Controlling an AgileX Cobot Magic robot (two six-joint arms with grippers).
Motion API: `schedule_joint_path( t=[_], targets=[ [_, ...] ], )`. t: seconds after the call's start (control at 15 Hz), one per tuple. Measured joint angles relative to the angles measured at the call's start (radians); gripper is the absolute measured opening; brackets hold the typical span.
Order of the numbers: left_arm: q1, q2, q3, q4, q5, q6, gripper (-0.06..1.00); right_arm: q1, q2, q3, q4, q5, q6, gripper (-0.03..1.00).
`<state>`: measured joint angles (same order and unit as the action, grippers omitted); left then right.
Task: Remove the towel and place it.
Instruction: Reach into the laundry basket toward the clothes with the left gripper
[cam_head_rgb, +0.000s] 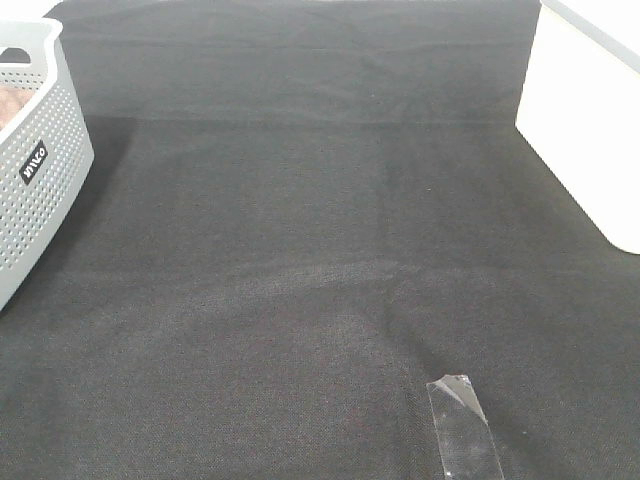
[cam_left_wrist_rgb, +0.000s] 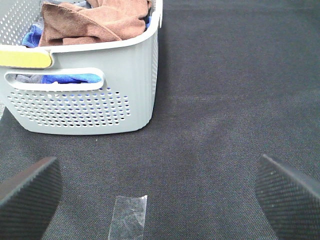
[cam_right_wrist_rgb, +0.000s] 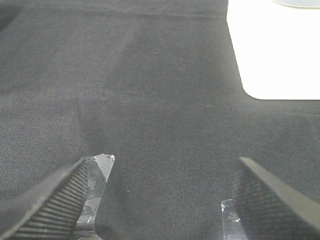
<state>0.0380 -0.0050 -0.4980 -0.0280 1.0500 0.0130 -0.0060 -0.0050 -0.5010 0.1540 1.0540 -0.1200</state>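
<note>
Brown towel (cam_left_wrist_rgb: 95, 22) lies bunched inside the grey perforated basket (cam_left_wrist_rgb: 80, 105) at the left edge of the dark-covered bench (cam_head_rgb: 320, 250), while left end effector (cam_left_wrist_rgb: 160, 200) and right end effector (cam_right_wrist_rgb: 160, 200) are both spread wide, holding nothing.

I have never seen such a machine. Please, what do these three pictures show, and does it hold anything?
It is a robot with two arms, each ending in a gripper. One picture comes from a high camera, the others from a camera on each wrist. The left gripper and the right gripper are open and hold nothing. On the black cloth are a grey basket with a brown towel inside, a strip of clear tape and a white object.
</note>
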Motion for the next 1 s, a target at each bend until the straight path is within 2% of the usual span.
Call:
schedule_joint_path(
  t=[1.0],
  targets=[
    [0.0, 0.0, 0.0, 0.0, 0.0, 0.0, 0.99, 0.0, 0.0, 0.0, 0.0, 0.0, 0.0, 0.73]
  ],
)
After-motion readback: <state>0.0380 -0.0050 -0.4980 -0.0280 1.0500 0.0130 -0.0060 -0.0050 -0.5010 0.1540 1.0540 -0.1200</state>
